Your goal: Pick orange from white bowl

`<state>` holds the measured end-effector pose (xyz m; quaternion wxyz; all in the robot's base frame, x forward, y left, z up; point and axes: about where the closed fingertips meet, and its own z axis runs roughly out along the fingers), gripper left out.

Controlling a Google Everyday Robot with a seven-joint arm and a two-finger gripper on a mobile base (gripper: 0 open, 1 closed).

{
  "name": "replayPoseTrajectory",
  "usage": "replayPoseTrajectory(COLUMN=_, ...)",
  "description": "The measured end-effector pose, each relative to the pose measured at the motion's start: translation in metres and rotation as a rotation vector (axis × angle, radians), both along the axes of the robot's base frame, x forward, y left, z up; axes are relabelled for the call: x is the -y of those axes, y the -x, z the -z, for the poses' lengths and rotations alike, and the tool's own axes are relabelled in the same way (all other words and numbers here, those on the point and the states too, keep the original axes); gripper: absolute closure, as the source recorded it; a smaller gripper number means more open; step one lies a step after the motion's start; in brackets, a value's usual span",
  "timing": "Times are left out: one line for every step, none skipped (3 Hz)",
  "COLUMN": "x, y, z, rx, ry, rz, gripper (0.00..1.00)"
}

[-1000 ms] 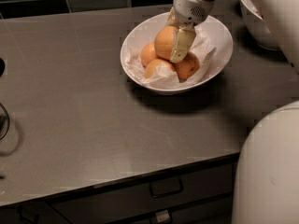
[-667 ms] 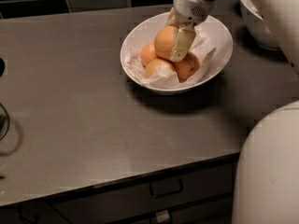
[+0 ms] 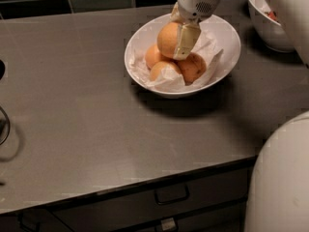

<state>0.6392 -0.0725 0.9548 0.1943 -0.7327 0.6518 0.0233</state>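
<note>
The orange [image 3: 167,38], the largest yellow-orange fruit, is held between my gripper's fingers just above the middle of the white bowl [image 3: 227,35]. My gripper [image 3: 176,35] comes down from the top of the camera view and is shut on the orange; one cream finger [image 3: 184,41] shows on the fruit's right side, the other is hidden behind it. Three smaller, deeper-orange fruits [image 3: 192,67] lie below on crumpled white paper [image 3: 211,57] in the bowl, on the grey counter [image 3: 82,105].
A second white bowl with red food [image 3: 268,30] stands at the back right, close to the first bowl. My white body [image 3: 280,178] fills the lower right. Dark objects sit at the left edge [image 3: 3,124]. Drawers with handles [image 3: 171,195] run under the counter's front edge.
The gripper has risen a little with the orange in it, so the orange now sits higher over the other fruits. Bowl and smaller fruits have not moved.
</note>
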Motion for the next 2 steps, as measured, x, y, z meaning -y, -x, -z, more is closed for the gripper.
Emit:
replayPoseTrajectory(x=-0.007, y=0.007, z=-0.026, rx=0.063, ry=-0.018, rz=-0.013, gripper=1.00)
replayPoseTrajectory(x=-0.017, y=0.015, z=-0.052, rx=0.126, ry=-0.013, rz=-0.025, gripper=1.00)
